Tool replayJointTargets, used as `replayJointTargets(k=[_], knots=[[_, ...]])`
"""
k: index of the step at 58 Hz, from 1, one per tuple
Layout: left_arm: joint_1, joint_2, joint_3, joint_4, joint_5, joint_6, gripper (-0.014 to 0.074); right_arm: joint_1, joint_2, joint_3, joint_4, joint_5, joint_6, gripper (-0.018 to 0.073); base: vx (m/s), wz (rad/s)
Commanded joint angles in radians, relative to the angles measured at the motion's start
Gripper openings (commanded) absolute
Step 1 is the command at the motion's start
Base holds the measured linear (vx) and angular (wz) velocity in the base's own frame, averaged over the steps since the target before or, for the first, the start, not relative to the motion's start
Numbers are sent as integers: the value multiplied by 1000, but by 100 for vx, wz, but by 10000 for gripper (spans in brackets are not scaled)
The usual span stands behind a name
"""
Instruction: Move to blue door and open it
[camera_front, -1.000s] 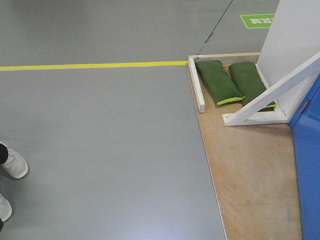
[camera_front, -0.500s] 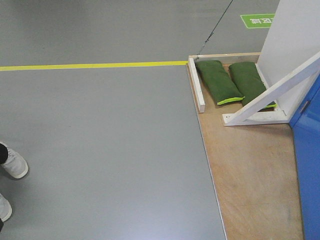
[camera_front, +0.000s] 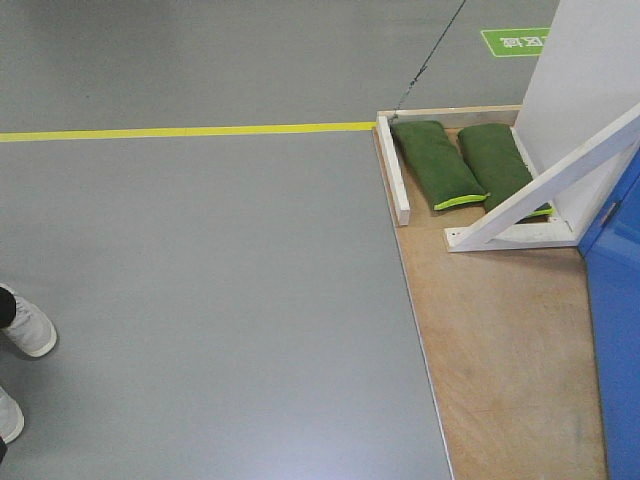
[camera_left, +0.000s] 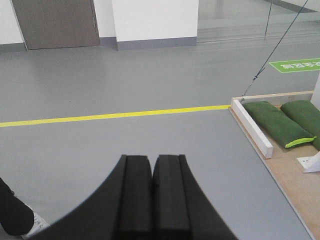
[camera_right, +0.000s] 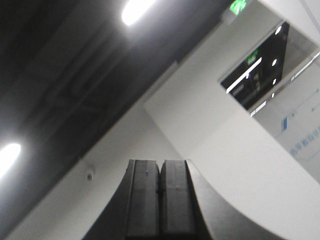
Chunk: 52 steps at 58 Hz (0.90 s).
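Note:
The blue door (camera_front: 615, 320) shows only as a glossy bright-blue strip along the right edge of the front view, rising from the plywood base (camera_front: 505, 350). Its handle and lock are out of view. My left gripper (camera_left: 152, 159) is shut with nothing between its black pads, pointing out over the grey floor, well left of the door stand. My right gripper (camera_right: 160, 163) is also shut and empty, tilted up toward the ceiling and a white wall.
Two green sandbags (camera_front: 440, 162) lie on the plywood base behind a white batten (camera_front: 392, 170), beside a white diagonal brace beam (camera_front: 545, 185) and white panel (camera_front: 590, 60). A yellow floor line (camera_front: 185, 130) crosses the grey floor. A person's white shoes (camera_front: 25, 325) stand at the left.
The view has crept very slightly, with the blue strip at the right edge a touch narrower. Both grippers stay shut.

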Motion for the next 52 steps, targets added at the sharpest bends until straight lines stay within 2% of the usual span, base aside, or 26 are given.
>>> replayJointTargets(k=[1, 8, 14, 19, 28, 37, 46, 52], knots=[[-7, -12, -26, -2, -85, -7, 73, -108, 18, -25, 135, -50, -2, 12, 0, 0], [-7, -12, -26, -2, -85, -7, 73, -193, 22, -25, 254, -79, -2, 12, 0, 0], [-7, -12, -26, -2, -85, -7, 73, -206, 38, -25, 376, -126, -2, 12, 0, 0], [-7, -12, -26, -2, -85, -7, 73, -203, 51, -25, 431, -163, -2, 12, 0, 0], [-7, -12, -26, -2, -85, -7, 73, -203, 88, -37, 422, -206, -2, 12, 0, 0], [-7, -12, -26, -2, -85, -7, 73, -203, 207, -168, 403, -261, -2, 12, 0, 0], [-7, -12, -26, -2, -85, -7, 73, -203, 306, -307, 397, -450, -2, 12, 0, 0], [-7, -12, -26, -2, -85, -7, 73, -203, 336, -336, 345, -590, -2, 12, 0, 0]])
